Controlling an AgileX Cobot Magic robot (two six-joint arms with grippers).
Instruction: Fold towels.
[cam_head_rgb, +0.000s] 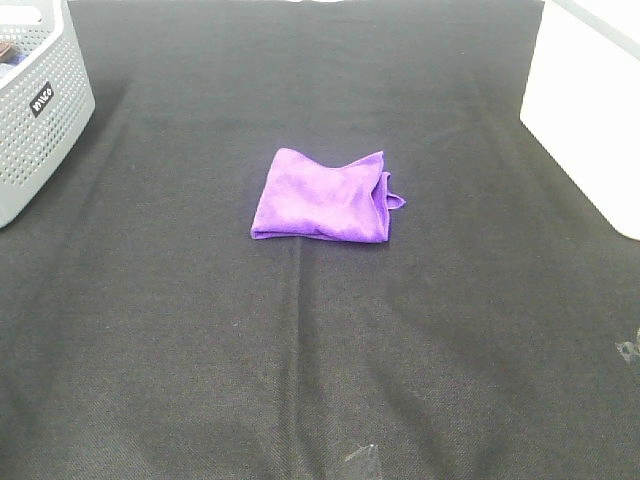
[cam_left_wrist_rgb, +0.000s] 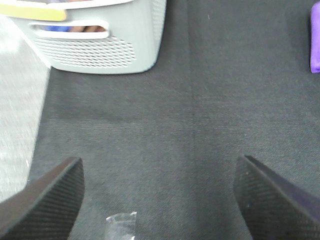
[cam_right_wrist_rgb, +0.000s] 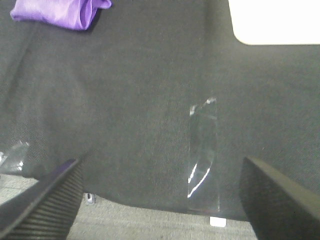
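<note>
Nearest your lenses are the claws themselves: the left claw (cam_left_wrist_rgb: 159, 200) and the right claw (cam_right_wrist_rgb: 160, 200) each show two dark ribbed fingers spread wide with nothing between them, so both are released and empty. Neither arm appears in the high view; both sit back near the table's (cam_head_rgb: 320, 380) front edge.

The purple towel (cam_head_rgb: 323, 195) lies near the middle of the black-covered table, already folded into a compact, roughly square stack. One corner (cam_head_rgb: 397, 200) pokes out on its right side, and the upper edge is wavy, not flush. A grey perforated basket (cam_head_rgb: 40, 100) stands at the far left, a white box (cam_head_rgb: 585, 110) at the far right, both well apart from the towel.

Strips of clear tape (cam_right_wrist_rgb: 202, 155) are stuck on the table cover near the front edge.

Risks, as I judge them:
- If you attempt another fold, the loose corner may slide out further, because the layers are soft and unaligned.
- A pinch that catches only the top layer would peel the stack open.
- A low approach could snag a finger on the tape or drag the cover.
</note>
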